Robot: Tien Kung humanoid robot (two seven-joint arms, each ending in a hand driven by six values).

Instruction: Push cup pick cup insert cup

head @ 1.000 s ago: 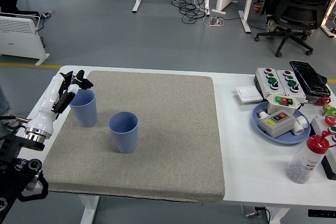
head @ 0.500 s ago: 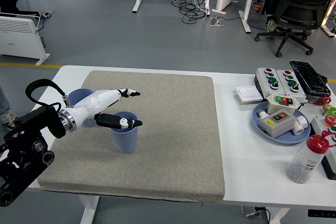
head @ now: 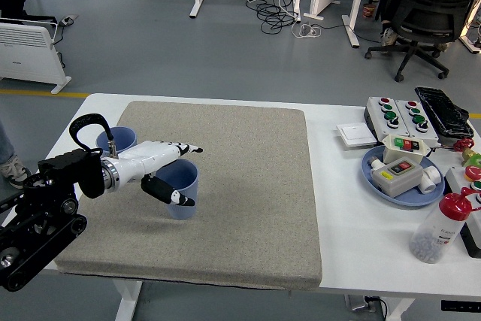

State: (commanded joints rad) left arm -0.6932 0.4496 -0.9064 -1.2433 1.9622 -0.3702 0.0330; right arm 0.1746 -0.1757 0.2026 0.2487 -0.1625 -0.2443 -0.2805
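Two blue ribbed cups stand upright on the grey mat (head: 248, 186). The nearer cup (head: 183, 188) is at the mat's left centre. The second cup (head: 116, 139) stands behind it to the left, partly hidden by my forearm. My left hand (head: 192, 174) reaches in from the left and is open around the nearer cup: the white fingers (head: 184, 148) extend past its far rim and the thumb (head: 174, 198) is in front of its near wall. The cup rests on the mat. My right arm is out of view.
A blue dish (head: 373, 178) with button boxes, a red-capped bottle (head: 437, 228), more button boxes (head: 394, 114) and a white switch plate (head: 355, 134) sit on the white table at the right. The table's near edge runs just below the mat.
My left hand swung from the far-left cup over to the nearer cup, then dropped around it, the thumb moving down in front of its near wall. Both cups stayed about where they were.
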